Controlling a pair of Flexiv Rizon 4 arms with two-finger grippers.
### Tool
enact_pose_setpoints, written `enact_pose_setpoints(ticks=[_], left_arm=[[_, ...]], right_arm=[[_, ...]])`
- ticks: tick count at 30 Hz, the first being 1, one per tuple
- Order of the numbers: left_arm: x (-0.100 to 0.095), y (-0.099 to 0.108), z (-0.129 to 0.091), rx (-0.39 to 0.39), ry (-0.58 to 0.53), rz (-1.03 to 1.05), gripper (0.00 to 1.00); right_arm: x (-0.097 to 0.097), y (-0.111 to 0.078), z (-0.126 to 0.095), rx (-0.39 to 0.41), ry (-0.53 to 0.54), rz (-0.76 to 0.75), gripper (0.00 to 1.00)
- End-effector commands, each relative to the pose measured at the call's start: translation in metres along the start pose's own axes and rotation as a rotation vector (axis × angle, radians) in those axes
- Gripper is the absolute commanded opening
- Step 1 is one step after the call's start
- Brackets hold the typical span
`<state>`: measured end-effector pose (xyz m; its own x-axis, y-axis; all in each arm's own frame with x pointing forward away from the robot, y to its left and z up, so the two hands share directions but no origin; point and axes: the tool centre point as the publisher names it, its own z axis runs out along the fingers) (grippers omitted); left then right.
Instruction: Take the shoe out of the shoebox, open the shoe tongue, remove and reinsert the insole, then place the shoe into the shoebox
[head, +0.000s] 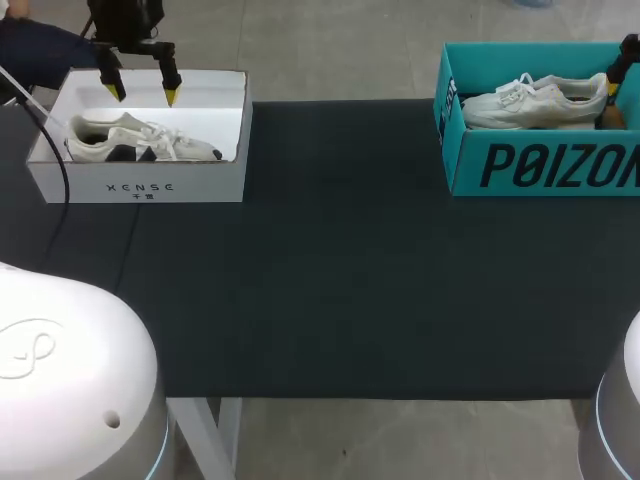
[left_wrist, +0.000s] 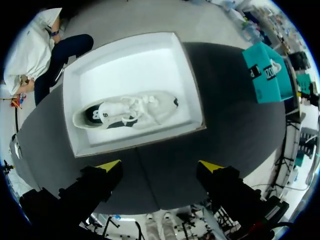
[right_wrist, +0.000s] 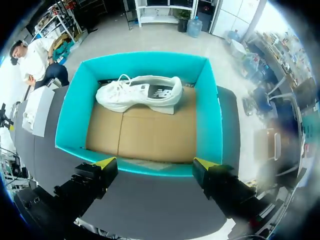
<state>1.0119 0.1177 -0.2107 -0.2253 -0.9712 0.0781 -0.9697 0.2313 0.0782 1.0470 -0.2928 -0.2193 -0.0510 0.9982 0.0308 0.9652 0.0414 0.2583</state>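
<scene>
My left gripper (left_wrist: 160, 165), spread wide, hangs over the laced shoe (left_wrist: 127, 111) in the smooth white shoebox (left_wrist: 130, 65), my right gripper (right_wrist: 153, 162), equally spread, over the cardboard-floored teal shoebox (right_wrist: 70, 120).

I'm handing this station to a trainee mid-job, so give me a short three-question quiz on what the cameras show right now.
1. True or false: the teal box is empty.
2. The left hand is: A) shut on a shoe, B) open above the white box, C) resting on the mat.
3. Is the right hand open or shut?
Key: 1 false, a white shoe lies inside; 2 B; 3 open.
</scene>
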Motion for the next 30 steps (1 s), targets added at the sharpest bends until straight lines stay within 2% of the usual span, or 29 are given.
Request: enact_pose_setpoints(ticks=[1,3,8,17,30], left_arm=[[0.007,0.007,-0.002,0.017,-0.009,-0.016,1.0],[0.01,0.008,-0.003,0.024,-0.01,-0.031,1.0],[0.011,0.009,-0.004,0.029,-0.01,-0.035,1.0],[0.011,0.009,-0.004,0.029,-0.01,-0.035,1.0],[0.011,0.009,-0.004,0.029,-0.01,-0.035,1.0]], right_arm=[[-0.014,0.04,0.014,0.061,-0.029,0.007,1.0],[-0.021,0.049,0.018,0.072,-0.068,0.013,1.0],[-0.031,0.07,0.024,0.106,-0.061,0.039,1.0],[-0.034,0.098,0.044,0.163,-0.076,0.037,1.0],[-0.038,0.123,0.085,0.217,-0.128,0.119,1.0]])
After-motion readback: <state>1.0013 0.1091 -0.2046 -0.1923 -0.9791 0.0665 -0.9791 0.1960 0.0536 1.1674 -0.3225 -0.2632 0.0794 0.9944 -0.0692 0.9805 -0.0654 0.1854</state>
